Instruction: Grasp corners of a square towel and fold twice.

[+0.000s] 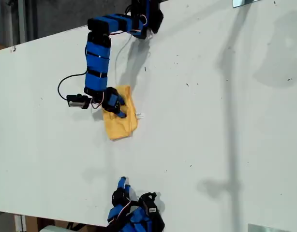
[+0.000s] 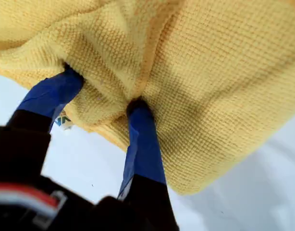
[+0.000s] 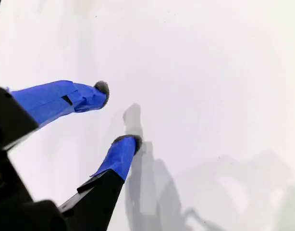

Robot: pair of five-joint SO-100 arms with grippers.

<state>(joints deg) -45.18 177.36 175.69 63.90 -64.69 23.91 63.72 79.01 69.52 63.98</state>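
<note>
Camera: (image 1: 79, 101) hangs off the wrist of the arm that reaches in from the exterior view's top, on the side of my first gripper away from the towel.
First gripper: (image 1: 118, 107) part open on the towel. In the first wrist view both blue fingertips stand apart on the weave. It sits low on the cloth; my judgement is that this presses the fold down.
Towel: (image 1: 121, 121) lies on the table under and just beyond my first gripper, bunched into a narrow strip that looks already folded at least once. Layers cannot be counted.
Corner: whether any of the towel's corners is pinched cannot be told; the fingertips hide the cloth right under them.
Tag: (image 1: 140, 115) white, sticking out from the towel edge on the far side from the camera, flat on the table.
Second gripper: (image 1: 123, 186) released, fingers spread over bare surface in the second wrist view, nothing between them. It sits well apart from the towel, at the exterior view's bottom edge, likely parked clear so the fold is not disturbed.
Table: (image 1: 211, 121) white, bears the towel.
Stage: judged late; the fold looks close to done.
</note>
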